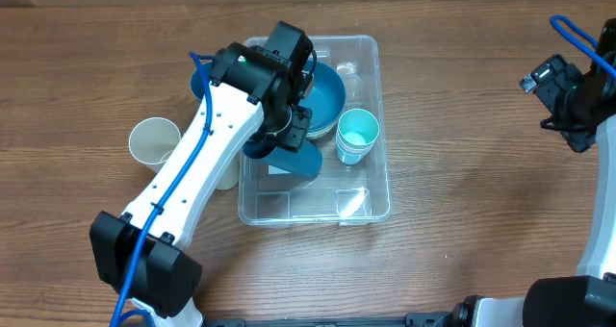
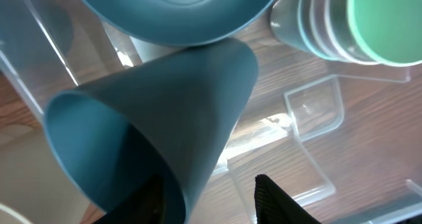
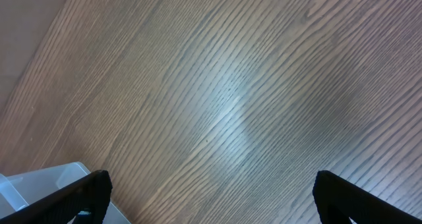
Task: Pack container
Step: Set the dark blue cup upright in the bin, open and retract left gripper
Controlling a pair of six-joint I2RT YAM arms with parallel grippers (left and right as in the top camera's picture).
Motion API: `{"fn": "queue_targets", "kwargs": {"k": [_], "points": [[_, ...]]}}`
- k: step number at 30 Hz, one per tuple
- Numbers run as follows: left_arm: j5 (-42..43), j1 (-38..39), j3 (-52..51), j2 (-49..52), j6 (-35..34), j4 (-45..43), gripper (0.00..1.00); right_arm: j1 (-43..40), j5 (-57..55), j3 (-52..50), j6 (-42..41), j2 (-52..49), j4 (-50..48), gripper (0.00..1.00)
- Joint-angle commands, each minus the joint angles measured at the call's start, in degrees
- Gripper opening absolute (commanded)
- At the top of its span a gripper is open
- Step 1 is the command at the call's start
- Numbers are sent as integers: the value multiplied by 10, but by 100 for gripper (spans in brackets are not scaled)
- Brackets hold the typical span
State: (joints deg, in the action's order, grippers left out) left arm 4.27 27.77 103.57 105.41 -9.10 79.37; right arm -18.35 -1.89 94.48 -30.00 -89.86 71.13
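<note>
Here the left arm [image 1: 207,144] reaches over the container [image 1: 385,173], its pincer [image 2: 210,201] part open around the wall of a tilted blue cup [image 2: 165,112].

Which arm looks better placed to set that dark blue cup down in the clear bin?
Left. Its jaws are part open around the wall of the dark blue cup over the clear container, so it need only close, lower and release. The right arm sits far aside, jaws open and empty.
</note>
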Motion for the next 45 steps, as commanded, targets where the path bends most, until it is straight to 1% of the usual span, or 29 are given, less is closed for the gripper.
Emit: {"fn": "queue_targets", "kwargs": {"k": [1,5,6,7,14,24,30,32,36,39,42,43,45], "points": [[7,5,-21,12,-12,-7,41,0,-3,4,-3,2,-3,100],[20,10,-22,12,-10,-22,37,0,-3,4,-3,2,-3,100],[31,16,-22,12,7,-32,37,0,-3,4,-3,2,-3,100],[33,19,-22,12,9,-35,36,0,-3,4,-3,2,-3,100],[33,43,-22,12,29,-59,38,0,-3,4,-3,2,-3,100],[33,45,-15,12,18,-62,38,0,-3,4,-3,2,-3,100],[28,44,16,3,14,-36,36,0,-3,4,-3,2,-3,100],[28,44,41,0,14,-20,38,0,-3,4,-3,2,-3,100],[29,44,111,-2,14,20,44,0,-3,4,-3,2,-3,100],[27,44,160,-2,14,47,47,0,-3,4,-3,2,-3,100],[-11,39,194,-2,4,71,50,0,-3,4,-3,2,-3,100],[-41,31,204,-2,-13,79,54,0,-3,4,-3,2,-3,100],[-62,10,212,-2,-23,85,61,0,-3,4,-3,2,-3,100]]}}
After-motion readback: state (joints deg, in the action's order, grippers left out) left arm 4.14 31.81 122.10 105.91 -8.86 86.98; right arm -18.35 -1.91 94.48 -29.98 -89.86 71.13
